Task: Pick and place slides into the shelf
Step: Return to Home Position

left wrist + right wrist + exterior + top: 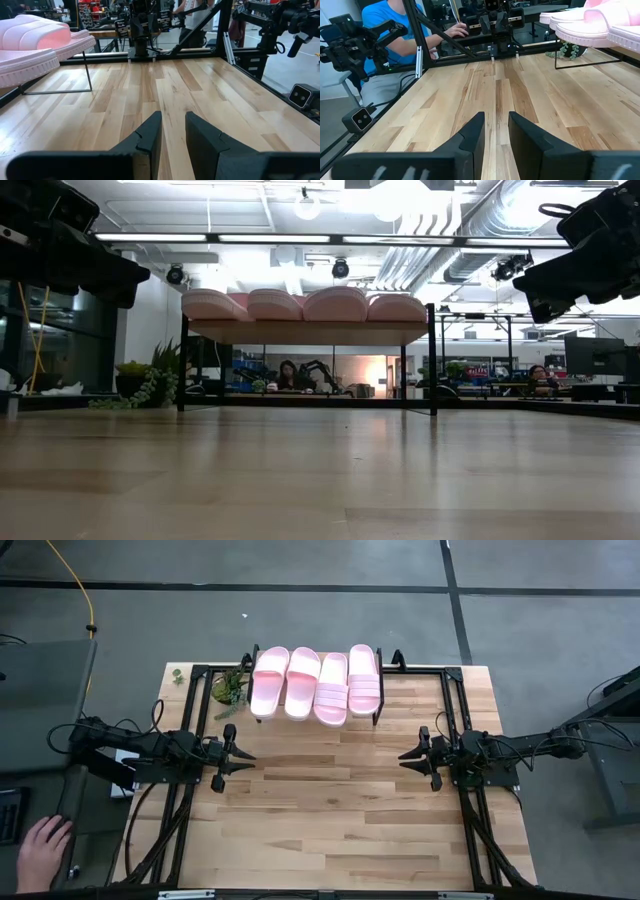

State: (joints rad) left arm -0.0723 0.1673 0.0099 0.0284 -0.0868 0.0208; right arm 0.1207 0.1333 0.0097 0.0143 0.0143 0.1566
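Several pale pink slides (pixel 315 685) lie side by side, soles down, on the top board of the shelf (pixel 310 332) at the table's far edge. The board stands on thin black legs (pixel 432 360). The slides also show in the left wrist view (pixel 30 42) and the right wrist view (pixel 592 22). My left gripper (pixel 250 757) hovers above the table near its left edge and points level toward the middle. Its fingers (pixel 150 130) stand a little apart, with nothing between them. My right gripper (pixel 402 757) mirrors it at the right, narrowly open and empty (pixel 496 120).
A small green plant (pixel 230 688) sits at the shelf's left end. Bare wood tabletop (pixel 330 810) lies between and in front of the grippers. A black frame (pixel 455 700) runs round the table. A person's hand (pixel 45 845) rests off the table's near left; a person in blue (pixel 385 30) sits there.
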